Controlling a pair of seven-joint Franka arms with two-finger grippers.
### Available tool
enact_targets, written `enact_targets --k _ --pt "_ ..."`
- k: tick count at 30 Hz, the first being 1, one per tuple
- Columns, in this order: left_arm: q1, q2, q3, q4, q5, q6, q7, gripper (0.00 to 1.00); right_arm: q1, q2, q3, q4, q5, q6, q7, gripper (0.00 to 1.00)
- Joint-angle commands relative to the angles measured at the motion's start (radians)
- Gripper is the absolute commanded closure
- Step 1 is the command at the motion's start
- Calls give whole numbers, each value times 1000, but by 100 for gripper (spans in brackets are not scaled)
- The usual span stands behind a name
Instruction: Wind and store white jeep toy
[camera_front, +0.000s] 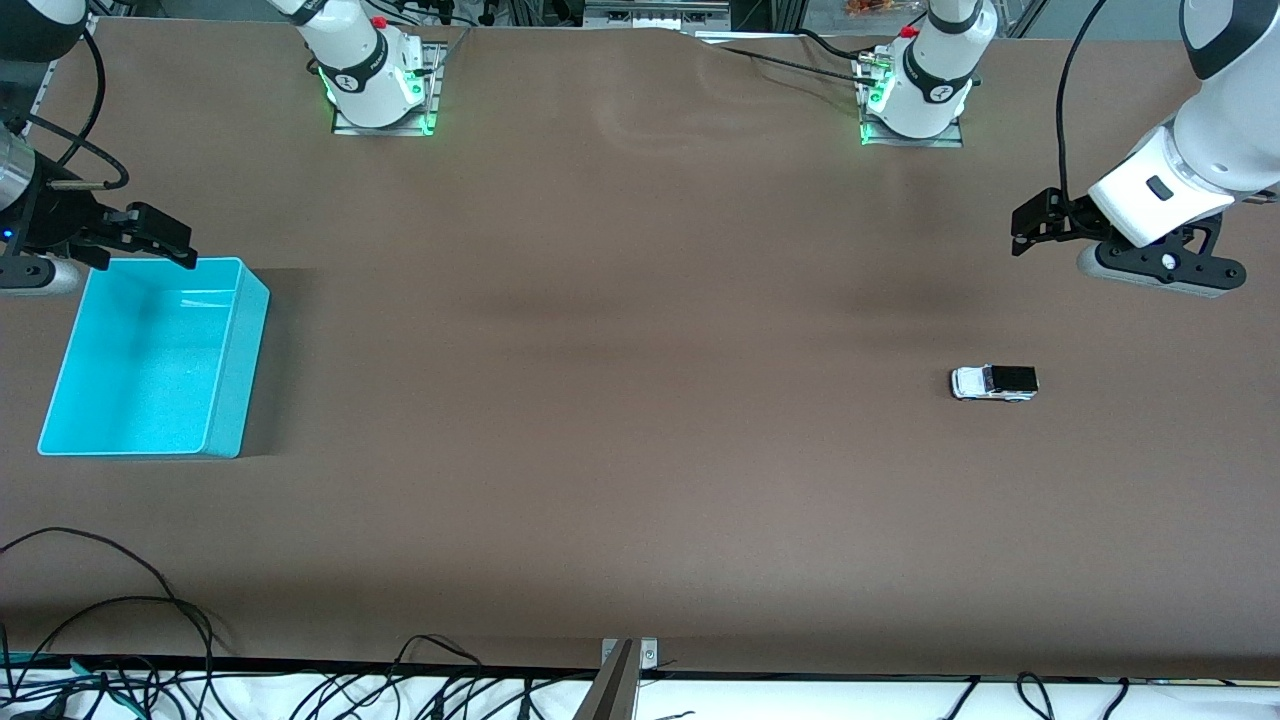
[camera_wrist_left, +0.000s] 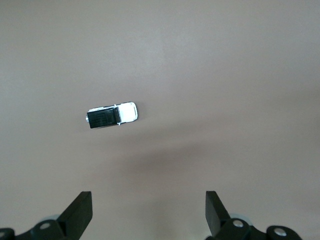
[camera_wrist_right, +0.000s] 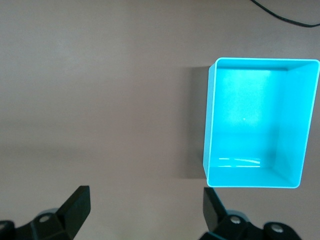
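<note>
White jeep toy (camera_front: 993, 382) on brown surface (camera_front: 620, 400); left gripper (camera_front: 1030, 228) hovers above it, fingers apart. Right gripper (camera_front: 160, 238) waits, spread, over turquoise bin (camera_front: 225, 380).

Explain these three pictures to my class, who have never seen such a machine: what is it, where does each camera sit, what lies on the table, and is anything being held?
Two robot arms stand at a brown table. The wide picture looks down from a high camera facing them. The other two come from cameras on the arms' wrists, looking past their own fingers. The left gripper hangs open, holding nothing, over the table near the white jeep toy, which its wrist camera shows. The right gripper hangs open, also holding nothing, by the edge of the turquoise bin, which has nothing in it. The bin sits at the right arm's end of the table, the jeep toward the left arm's end.
</note>
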Motion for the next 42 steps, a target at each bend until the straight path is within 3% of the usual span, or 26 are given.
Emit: enact_targets --k 1,35,42 --pt "2 -2 4 13 -17 -18 19 0 -7 -16 2 -18 19 5 -15 0" --pt "-2 1 4 16 -5 -16 37 0 -7 -16 2 -18 19 5 -15 0" --pt "-1 23 4 36 -2 -14 195 0 -7 -16 2 -18 19 5 -15 0"
